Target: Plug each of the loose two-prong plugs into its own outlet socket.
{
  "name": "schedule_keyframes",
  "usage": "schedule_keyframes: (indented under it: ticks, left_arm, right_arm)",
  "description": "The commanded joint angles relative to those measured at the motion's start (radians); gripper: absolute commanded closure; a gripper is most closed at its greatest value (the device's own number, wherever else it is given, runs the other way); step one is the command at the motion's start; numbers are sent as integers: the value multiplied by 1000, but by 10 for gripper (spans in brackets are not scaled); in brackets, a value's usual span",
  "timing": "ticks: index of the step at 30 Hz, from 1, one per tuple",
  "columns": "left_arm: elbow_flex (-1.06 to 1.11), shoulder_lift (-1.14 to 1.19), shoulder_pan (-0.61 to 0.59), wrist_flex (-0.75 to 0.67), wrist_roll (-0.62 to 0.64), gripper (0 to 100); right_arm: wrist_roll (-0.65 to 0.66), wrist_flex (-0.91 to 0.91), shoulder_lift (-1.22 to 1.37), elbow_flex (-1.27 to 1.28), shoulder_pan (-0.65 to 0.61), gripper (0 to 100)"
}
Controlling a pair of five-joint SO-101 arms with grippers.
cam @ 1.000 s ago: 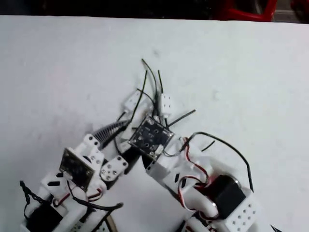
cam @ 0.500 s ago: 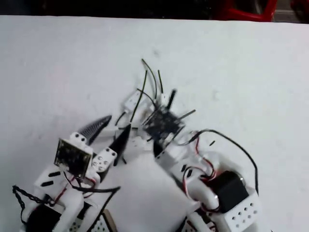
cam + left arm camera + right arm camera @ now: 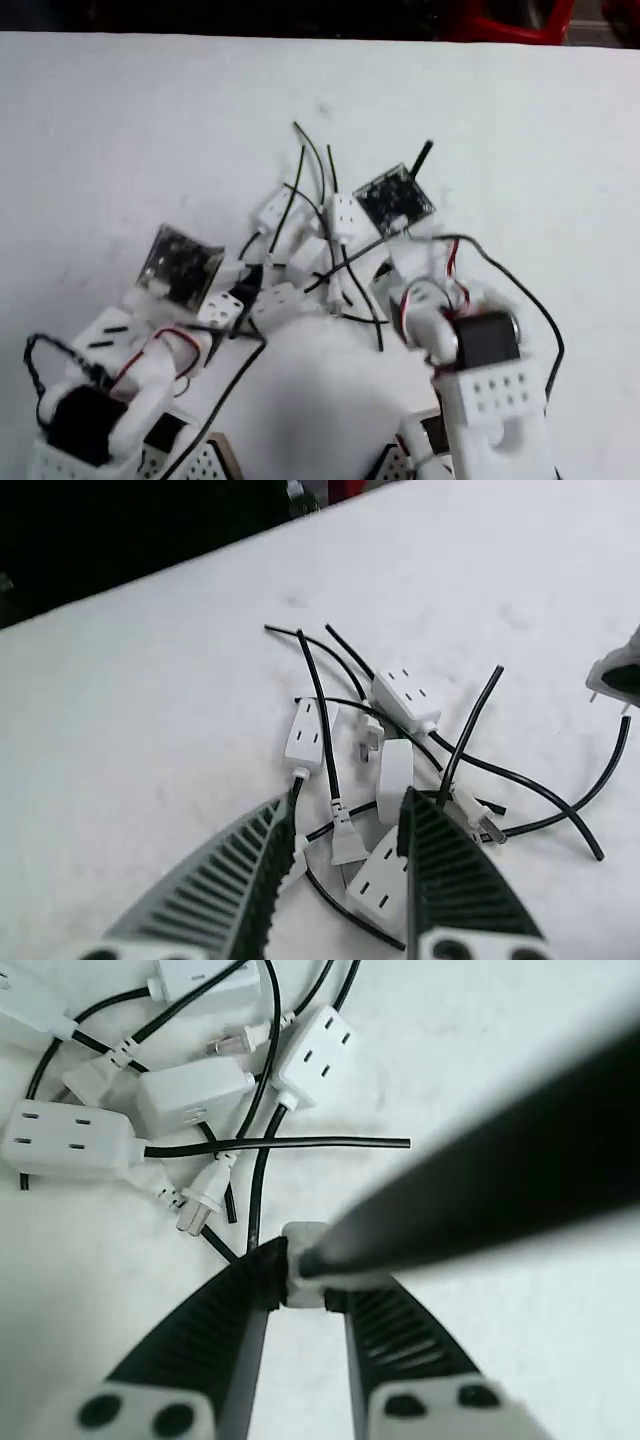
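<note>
Five white sockets lie in a heap of short black cords on the white table [image 3: 120, 130]. The far socket [image 3: 407, 698], the side socket [image 3: 305, 730] and the near socket [image 3: 380, 885] turn bare slots upward. The middle socket [image 3: 395, 775] lies on its side in the heart of the heap. Among them lie three unplugged plugs, each on its own cord: one plug [image 3: 368, 742] between the side and far sockets, a second plug [image 3: 475, 820] at the heap's edge with both prongs showing, and a third plug [image 3: 345, 840] just beside the near socket.

The left gripper [image 3: 347, 805] hangs low over the near edge of the heap, pointing into it, its fingers spread wide. The third plug and the near socket sit in the gap; whether either finger touches them cannot be told.

The right gripper [image 3: 303, 1285] points down at the table beside the heap and is clamped on a small white plug body [image 3: 298, 1235], prongs hidden. Its black cord [image 3: 480, 1150] runs back past the camera. In the high view that arm's wrist board [image 3: 395, 200] sits just beside the far socket.
</note>
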Motion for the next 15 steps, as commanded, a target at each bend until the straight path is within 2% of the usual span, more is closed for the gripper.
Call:
schedule_keyframes:
  ticks: [1, 6, 11, 15]
  left_arm:
    - [-84, 157, -7, 34, -11, 819]
    - [-86, 328, -22, 35, -89, 810]
    - [-92, 512, -50, 32, -178, 690]
    - [-92, 680, -44, 2, -255, 691]
  right_arm:
    - [5, -59, 96, -6, 67, 981]
    - [3, -120, 205, -3, 142, 981]
    - [3, -202, 257, 63, 199, 981]
    - [3, -269, 262, 138, 205, 981]
